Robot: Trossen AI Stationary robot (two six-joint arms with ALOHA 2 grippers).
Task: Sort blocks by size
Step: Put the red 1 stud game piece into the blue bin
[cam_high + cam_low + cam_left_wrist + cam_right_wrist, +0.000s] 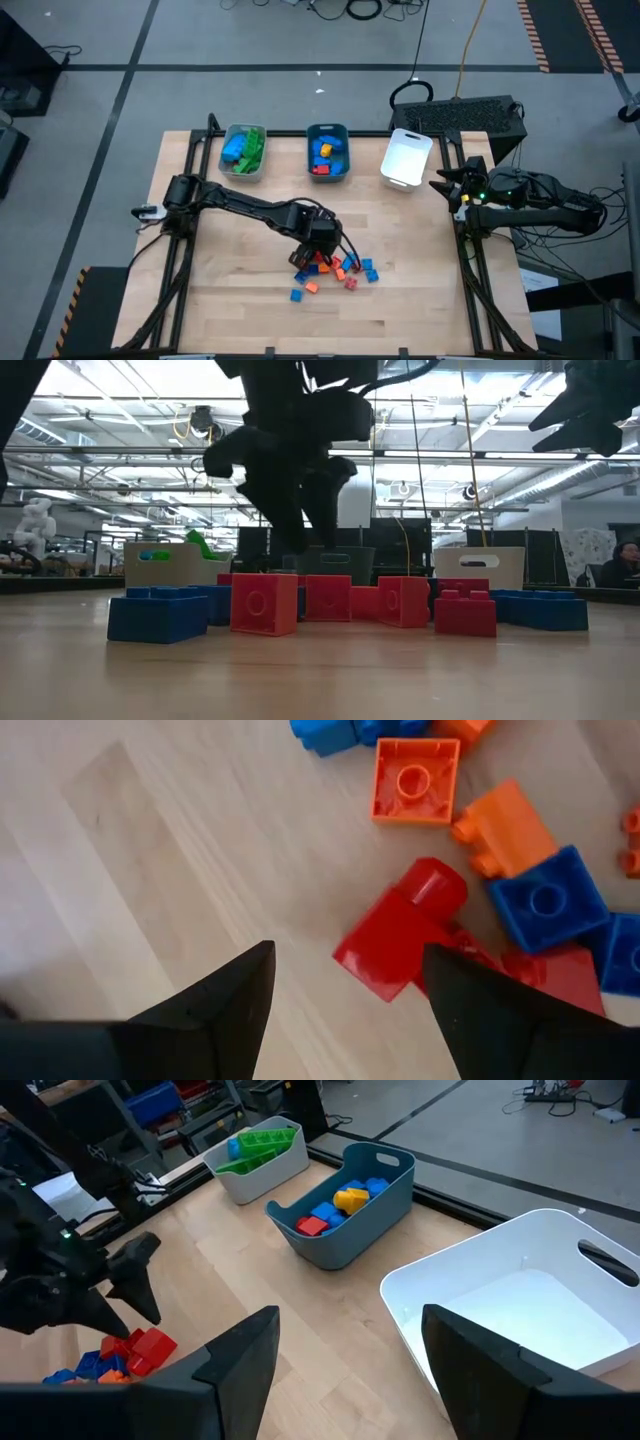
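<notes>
A pile of small red, orange and blue blocks (335,270) lies on the wooden table, near its middle. My left gripper (320,243) hangs open over the pile's left end, pointing steeply down. Its fingertips (300,535) stand a little above the blocks. In the left wrist view a red block (400,930) lies tipped on its side just ahead of the gap between the fingers (350,990), untouched. Beside it are two orange blocks (413,782) and a blue one (545,900). My right gripper (447,188) waits open at the table's right edge.
Three trays stand in a row at the far edge. The grey one (243,150) holds green and blue blocks, the teal one (327,152) holds blue, yellow and red blocks, and the white one (520,1310) shows nothing inside. Bare wood lies left of the pile.
</notes>
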